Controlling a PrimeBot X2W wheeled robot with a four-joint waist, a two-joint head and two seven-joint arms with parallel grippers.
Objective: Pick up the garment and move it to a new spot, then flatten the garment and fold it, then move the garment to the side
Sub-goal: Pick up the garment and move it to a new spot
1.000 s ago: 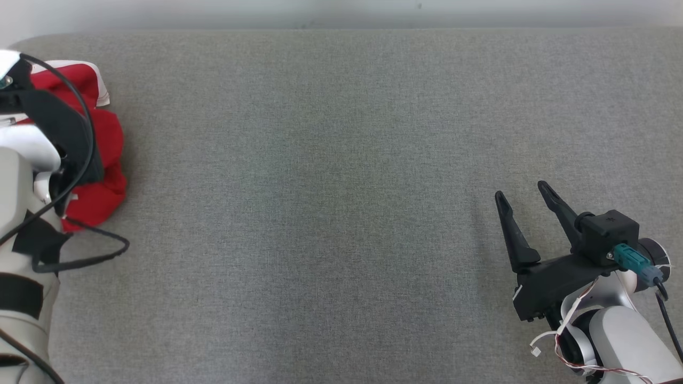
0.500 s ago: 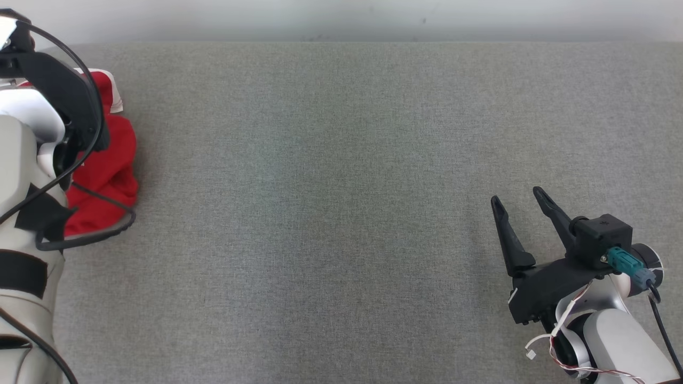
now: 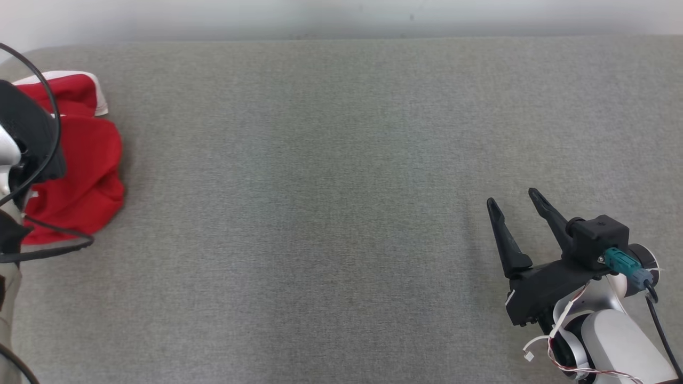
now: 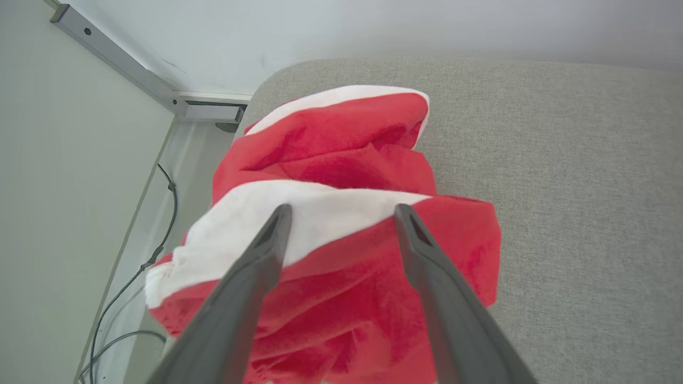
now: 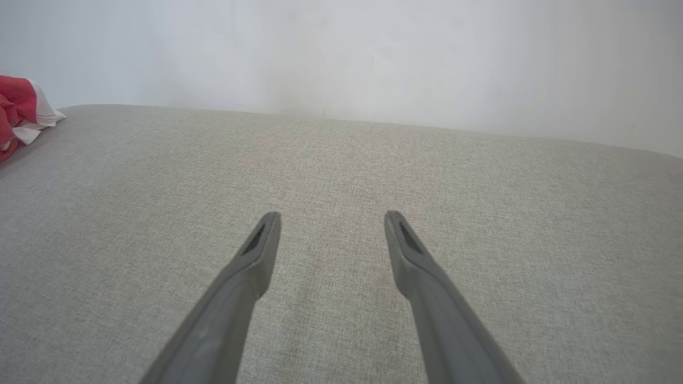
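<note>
Sitting bunched at your desk's (image 3: 320,213) left edge, the red garment (image 3: 80,176) may already be set aside, roughly folded; left gripper (image 4: 341,213) and right gripper (image 3: 512,198) both gape empty.

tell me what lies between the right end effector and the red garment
Only bare grey surface, in the head view: garment at the far left, right end effector at lower right.
</note>
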